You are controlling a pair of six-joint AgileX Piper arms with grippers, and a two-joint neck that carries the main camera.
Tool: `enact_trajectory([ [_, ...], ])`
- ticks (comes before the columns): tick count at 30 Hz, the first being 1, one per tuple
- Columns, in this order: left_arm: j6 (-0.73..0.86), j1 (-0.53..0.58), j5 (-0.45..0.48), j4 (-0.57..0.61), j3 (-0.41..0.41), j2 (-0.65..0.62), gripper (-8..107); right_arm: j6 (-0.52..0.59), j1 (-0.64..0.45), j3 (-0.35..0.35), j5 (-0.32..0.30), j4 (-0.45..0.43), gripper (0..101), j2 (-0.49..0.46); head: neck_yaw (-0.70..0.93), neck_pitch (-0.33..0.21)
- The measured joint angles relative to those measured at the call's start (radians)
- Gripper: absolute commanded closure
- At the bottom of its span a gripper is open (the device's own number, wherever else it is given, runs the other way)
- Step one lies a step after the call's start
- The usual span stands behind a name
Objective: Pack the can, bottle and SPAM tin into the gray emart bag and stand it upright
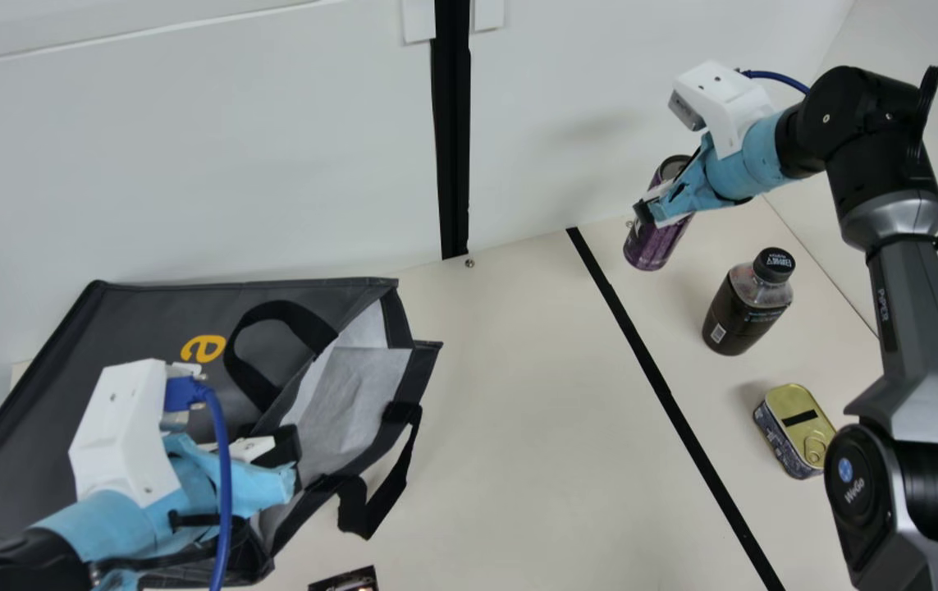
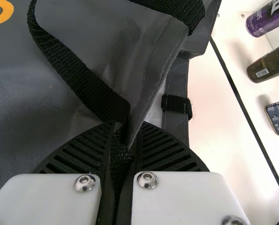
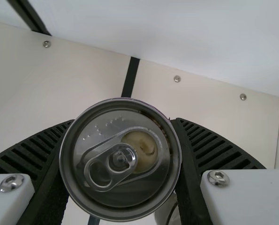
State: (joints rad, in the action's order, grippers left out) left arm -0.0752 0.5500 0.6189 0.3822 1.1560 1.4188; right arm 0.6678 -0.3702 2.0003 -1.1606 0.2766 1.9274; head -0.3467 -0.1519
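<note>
On our cream desk (image 1: 534, 369) we see a black strip (image 1: 658, 380), the bag (image 1: 132, 320), bottle (image 1: 739, 310), SPAM tin (image 1: 793, 423) and a dark object (image 1: 347, 580).

Gray bag (image 1: 132, 328) on its side, left hand (image 1: 286, 464) at its mouth. Right hand (image 1: 651, 212) gripping can (image 1: 654, 248). Bottle (image 1: 735, 316) upright on bench (image 1: 518, 369), between can and tin (image 1: 793, 427).

bright, diffuse light covers the cream table (image 1: 510, 369); beyond its far edge a soft gray shadow smudges the pale wall (image 1: 272, 164). faint shadows spread from the bottle (image 1: 739, 316) and spam tin (image 1: 797, 423), away from the table's right edge. the can's lid (image 3: 148, 190) and nearby screws (image 3: 177, 78) catch small glints.
</note>
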Motion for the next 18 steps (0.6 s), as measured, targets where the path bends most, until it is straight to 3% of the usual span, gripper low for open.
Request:
enact_trajectory([
  [18,0.0,0.0,0.0,0.0,0.0,0.0,107,0.023,0.085,-0.252,0.012,0.025,101,-0.216,0.0,0.0],
])
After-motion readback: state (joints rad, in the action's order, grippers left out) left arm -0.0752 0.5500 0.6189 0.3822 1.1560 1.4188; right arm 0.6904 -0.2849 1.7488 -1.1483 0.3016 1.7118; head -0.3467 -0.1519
